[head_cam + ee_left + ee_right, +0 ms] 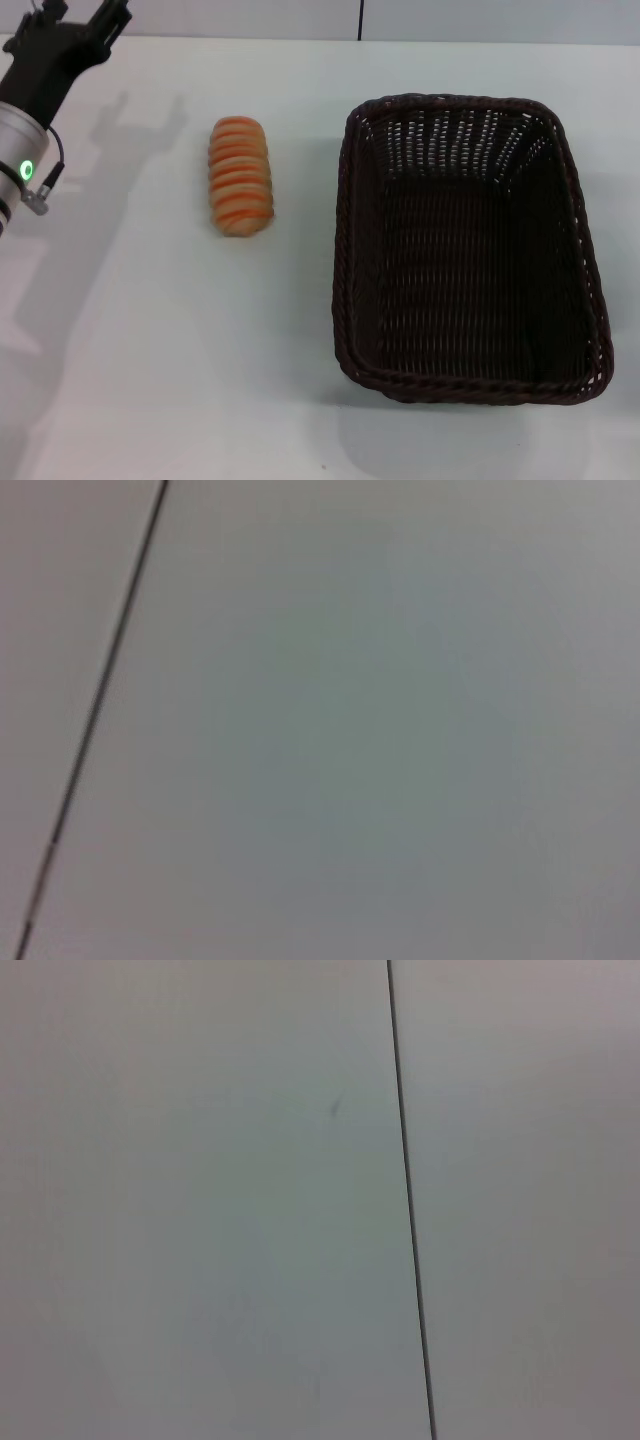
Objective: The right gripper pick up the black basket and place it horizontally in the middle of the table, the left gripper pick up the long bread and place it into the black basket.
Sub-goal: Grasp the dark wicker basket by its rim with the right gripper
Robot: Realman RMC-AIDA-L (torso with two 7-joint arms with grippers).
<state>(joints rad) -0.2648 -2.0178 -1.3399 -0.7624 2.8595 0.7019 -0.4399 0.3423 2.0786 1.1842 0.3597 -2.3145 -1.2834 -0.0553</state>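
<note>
Black basket (470,250) empty – long bread (240,176) beside it; left gripper (85,20) jaws indiscernible.

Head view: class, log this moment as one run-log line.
left gripper: far left corner, apart from bread | bread: on table | basket: right, empty | right gripper: unseen

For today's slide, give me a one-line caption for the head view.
Striped long bread lies left of the empty black basket on the white table; left gripper hovers at the far-left corner.
</note>
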